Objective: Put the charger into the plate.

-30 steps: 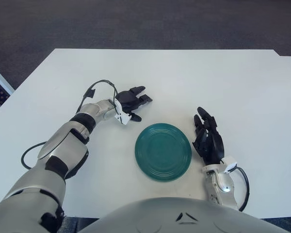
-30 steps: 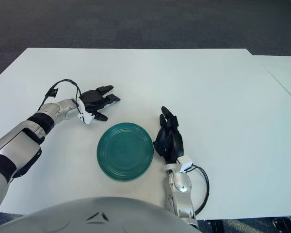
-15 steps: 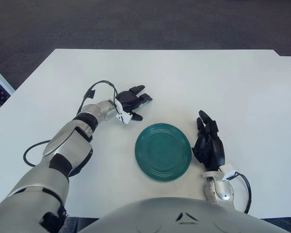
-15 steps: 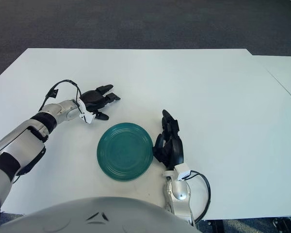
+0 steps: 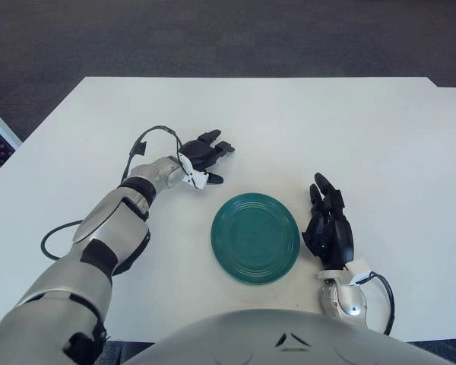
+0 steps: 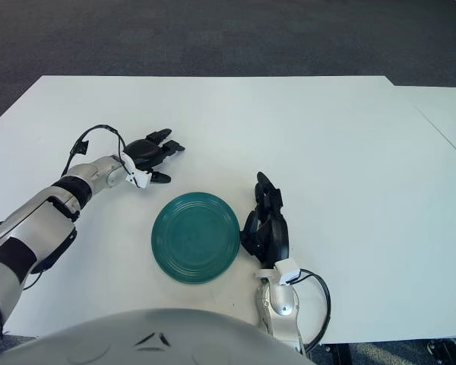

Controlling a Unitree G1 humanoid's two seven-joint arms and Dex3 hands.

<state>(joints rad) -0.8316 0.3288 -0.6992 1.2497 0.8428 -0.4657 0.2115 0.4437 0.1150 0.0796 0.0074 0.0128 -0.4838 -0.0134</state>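
The left robot hand (image 5: 203, 156) reaches across the white bench (image 5: 304, 122) toward its left half, fingers loosely spread and grasping nothing that can be made out. No charger is visible anywhere on the bench; if one lies beneath that hand, the views do not show it. The green plate (image 5: 255, 237) sits empty near the front edge, within reach of both arms. Just to the plate's right, the right robot hand (image 5: 329, 228) waits idle, fingers extended.
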